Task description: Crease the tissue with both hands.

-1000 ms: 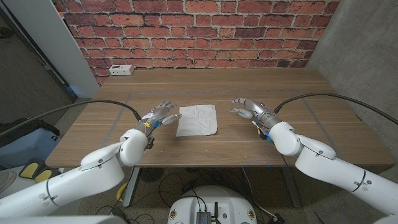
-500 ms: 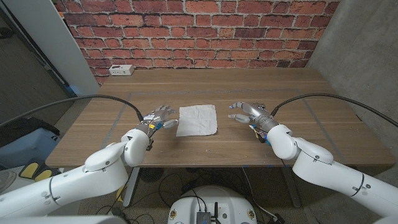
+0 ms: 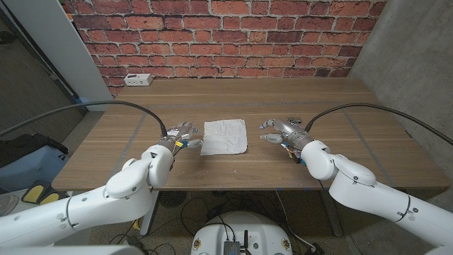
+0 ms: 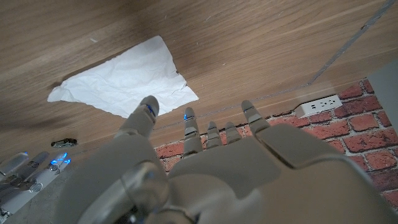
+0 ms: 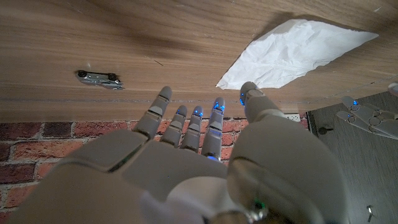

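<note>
A white square tissue lies spread on the wooden table, slightly wrinkled. My left hand hovers just left of it, fingers apart and holding nothing, its fingertips close to the tissue's left edge. My right hand sits a short way right of the tissue, also with fingers spread and nothing in it. In the left wrist view the tissue lies beyond my left hand. The right wrist view shows the tissue past my right hand.
A white power strip lies at the table's far left corner. A small toy car sits on the wood in the right wrist view. A brick wall stands behind the table.
Both hands have drawn back slightly toward the near edge and both arms have shifted inward. The tissue has not moved.
</note>
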Motion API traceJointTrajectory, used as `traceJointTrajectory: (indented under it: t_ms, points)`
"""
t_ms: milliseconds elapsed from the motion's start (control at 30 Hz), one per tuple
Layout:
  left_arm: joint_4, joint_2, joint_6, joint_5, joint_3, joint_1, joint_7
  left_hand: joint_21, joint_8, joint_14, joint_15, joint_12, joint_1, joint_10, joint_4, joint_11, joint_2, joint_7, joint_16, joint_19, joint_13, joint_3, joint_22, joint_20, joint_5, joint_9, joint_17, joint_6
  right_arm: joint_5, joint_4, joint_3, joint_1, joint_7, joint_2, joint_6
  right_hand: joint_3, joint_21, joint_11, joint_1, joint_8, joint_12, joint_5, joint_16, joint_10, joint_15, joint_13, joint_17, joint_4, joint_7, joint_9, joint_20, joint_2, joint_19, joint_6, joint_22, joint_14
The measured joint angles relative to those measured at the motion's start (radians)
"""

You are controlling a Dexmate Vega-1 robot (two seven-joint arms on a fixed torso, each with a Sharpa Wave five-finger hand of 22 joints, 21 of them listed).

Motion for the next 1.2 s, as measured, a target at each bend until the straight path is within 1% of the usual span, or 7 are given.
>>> traceJointTrajectory:
  t_ms: [267,400,633,767,833,1000,1200]
  points:
    - [0.009,-0.01,0.029,0.073,0.059,-0.046,-0.08,-0.008,0.017,0.002,0.002,0.0,0.074,0.008,-0.002,-0.007,-0.041,-0.069,0.0,0.009,0.0,-0.014,0.0,-0.002,0.005,0.0,0.0,0.074,-0.008,-0.015,-0.02,0.023,0.048,0.001,-0.049,0.0,-0.004,-0.012,0.065,0.0,-0.008,0.0,-0.007,-0.012,-0.002,0.0,0.0,0.0,-0.012,0.0,-0.003,-0.019,0.003,0.012,0.0,-0.014]
    - [0.017,-0.015,0.034,0.104,0.074,-0.053,-0.104,-0.008,0.026,0.013,0.002,0.0,0.119,0.023,0.002,-0.013,-0.052,-0.087,0.0,0.023,0.0,-0.018,0.0,-0.002,0.006,0.0,0.0,0.121,-0.004,-0.023,-0.028,0.038,0.068,0.001,-0.065,-0.001,-0.012,-0.024,0.099,-0.008,-0.016,0.004,-0.015,-0.029,-0.001,0.0,0.0,0.001,-0.016,0.003,-0.01,-0.041,-0.003,0.016,0.002,-0.041]
    - [0.031,-0.025,0.035,0.166,0.083,-0.049,-0.143,-0.008,0.034,0.023,0.002,0.0,0.155,0.036,0.002,-0.014,-0.06,-0.089,0.0,0.036,0.0,-0.018,0.0,-0.008,0.006,0.0,0.0,0.161,0.016,-0.034,-0.042,0.058,0.103,-0.001,-0.089,-0.047,-0.031,-0.045,0.113,-0.026,-0.023,0.012,-0.021,-0.067,-0.001,0.0,0.0,0.028,-0.041,0.005,-0.041,-0.093,-0.034,0.008,0.003,-0.078]
    - [0.041,-0.032,0.025,0.171,0.07,-0.034,-0.145,-0.008,0.034,0.027,-0.002,0.008,0.172,0.046,0.004,-0.014,-0.059,-0.086,0.0,0.043,0.0,-0.021,0.0,-0.004,0.006,0.0,0.0,0.178,0.023,-0.038,-0.049,0.066,0.113,-0.002,-0.099,-0.058,-0.031,-0.043,0.114,-0.026,-0.023,0.015,-0.021,-0.076,-0.005,0.0,0.005,0.031,-0.041,0.005,-0.041,-0.103,-0.035,0.008,0.003,-0.084]
    - [0.047,-0.038,0.018,0.18,0.064,-0.025,-0.144,-0.008,0.034,0.032,0.002,0.008,0.184,0.046,0.004,-0.014,-0.054,-0.086,0.0,0.048,0.0,-0.021,0.0,-0.006,0.006,0.0,0.0,0.178,0.028,-0.041,-0.056,0.072,0.121,-0.003,-0.106,-0.058,-0.031,-0.047,0.121,-0.028,-0.023,0.019,-0.021,-0.08,-0.001,0.002,0.005,0.031,-0.047,0.005,-0.055,-0.11,-0.04,0.003,0.003,-0.09]
    - [0.062,-0.053,0.013,0.225,0.063,-0.01,-0.139,-0.008,0.034,0.041,-0.005,0.008,0.214,0.056,0.004,-0.016,-0.059,-0.09,0.0,0.057,-0.003,-0.021,0.0,-0.007,0.012,0.0,0.0,0.194,0.034,-0.044,-0.069,0.081,0.126,-0.005,-0.109,-0.066,-0.031,-0.06,0.151,-0.032,-0.023,0.033,-0.021,-0.091,-0.002,0.003,0.005,0.031,-0.076,0.009,-0.081,-0.102,-0.045,0.007,0.003,-0.099]
    - [0.076,-0.071,0.008,0.272,0.064,0.008,-0.138,-0.015,0.04,0.041,-0.005,0.008,0.257,0.074,0.004,-0.024,-0.053,-0.115,0.0,0.068,-0.003,-0.021,0.0,-0.007,0.012,0.005,0.0,0.233,0.037,-0.045,-0.082,0.087,0.127,-0.006,-0.109,-0.066,-0.031,-0.068,0.188,-0.031,-0.023,0.048,-0.017,-0.093,0.0,0.003,0.005,0.031,-0.103,0.01,-0.081,-0.087,-0.045,0.023,0.003,-0.101]
